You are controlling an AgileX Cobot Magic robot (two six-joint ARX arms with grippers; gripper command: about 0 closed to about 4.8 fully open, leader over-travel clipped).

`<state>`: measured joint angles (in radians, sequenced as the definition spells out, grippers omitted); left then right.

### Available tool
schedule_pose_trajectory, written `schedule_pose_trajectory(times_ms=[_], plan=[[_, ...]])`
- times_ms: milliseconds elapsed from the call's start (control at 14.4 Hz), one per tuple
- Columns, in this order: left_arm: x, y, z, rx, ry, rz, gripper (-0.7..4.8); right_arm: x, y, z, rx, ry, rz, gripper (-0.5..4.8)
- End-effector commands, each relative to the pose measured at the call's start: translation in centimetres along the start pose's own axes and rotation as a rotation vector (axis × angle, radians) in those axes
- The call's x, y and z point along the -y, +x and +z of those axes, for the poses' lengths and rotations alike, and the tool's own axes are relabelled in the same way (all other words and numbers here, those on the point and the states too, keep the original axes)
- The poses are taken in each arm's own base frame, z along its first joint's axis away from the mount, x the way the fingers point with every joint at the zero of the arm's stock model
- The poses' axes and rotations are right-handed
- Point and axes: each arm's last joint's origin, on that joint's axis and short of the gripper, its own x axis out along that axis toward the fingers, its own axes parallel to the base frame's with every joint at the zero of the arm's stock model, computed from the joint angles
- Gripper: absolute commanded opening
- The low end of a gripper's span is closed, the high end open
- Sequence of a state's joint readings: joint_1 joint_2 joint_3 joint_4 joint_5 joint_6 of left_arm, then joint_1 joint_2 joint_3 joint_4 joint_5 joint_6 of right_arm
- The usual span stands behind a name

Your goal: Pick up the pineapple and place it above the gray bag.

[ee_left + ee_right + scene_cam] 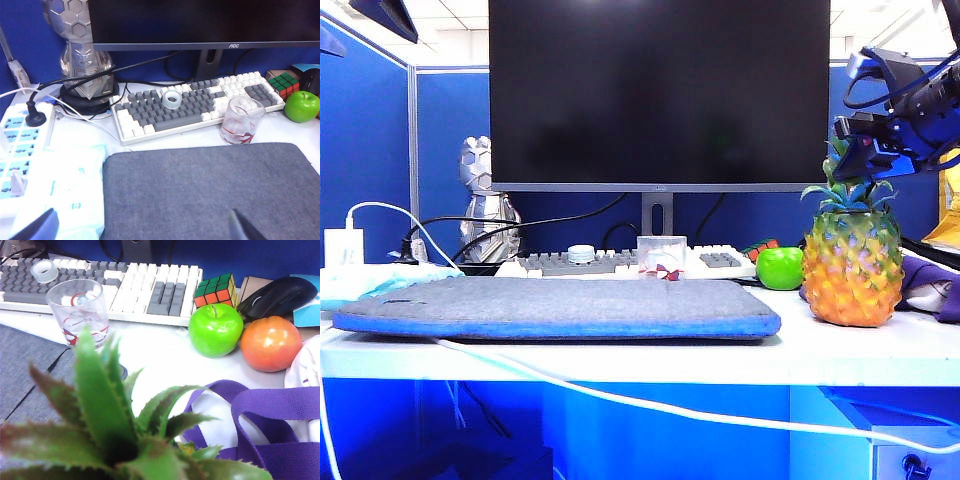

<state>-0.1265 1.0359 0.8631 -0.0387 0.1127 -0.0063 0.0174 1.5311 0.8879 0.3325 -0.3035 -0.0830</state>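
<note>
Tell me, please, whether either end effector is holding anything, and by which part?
Left end effector: open, empty. Right end effector sits at the crown of the pineapple; whether it grips it cannot be told.

Only readable text I can spot is "AOC" on the bottom bezel of the monitor (pixel 234 45), in small light letters, seen from the left wrist view; the keyboard (pixel 195 102) keys are too small and blurry to read any letters; the glass cup (pixel 241 121) has red markings but nothing legible.
</note>
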Motion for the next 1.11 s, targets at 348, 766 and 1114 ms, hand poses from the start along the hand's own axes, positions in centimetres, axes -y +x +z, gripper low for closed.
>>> schedule_pose_trajectory(times_ms=[348, 766, 1114], plan=[[0.0, 0.5, -0.2, -0.020, -0.008, -0.004, 4.79, -0.2, -0.2, 5.5, 0.168, -0.022, 0.076, -0.06], [0.0, 0.6, 0.1, 0.013, -0.005, -0.008, 4.79, -5.3, -0.9, 13.7, 0.331, -0.097, 0.289, -0.06], [0.0, 0.7, 0.0, 0.008, -0.009, -0.024, 4.79, -11.4, 0.9, 14.0, 0.311, -0.135, 0.472, -0.06]])
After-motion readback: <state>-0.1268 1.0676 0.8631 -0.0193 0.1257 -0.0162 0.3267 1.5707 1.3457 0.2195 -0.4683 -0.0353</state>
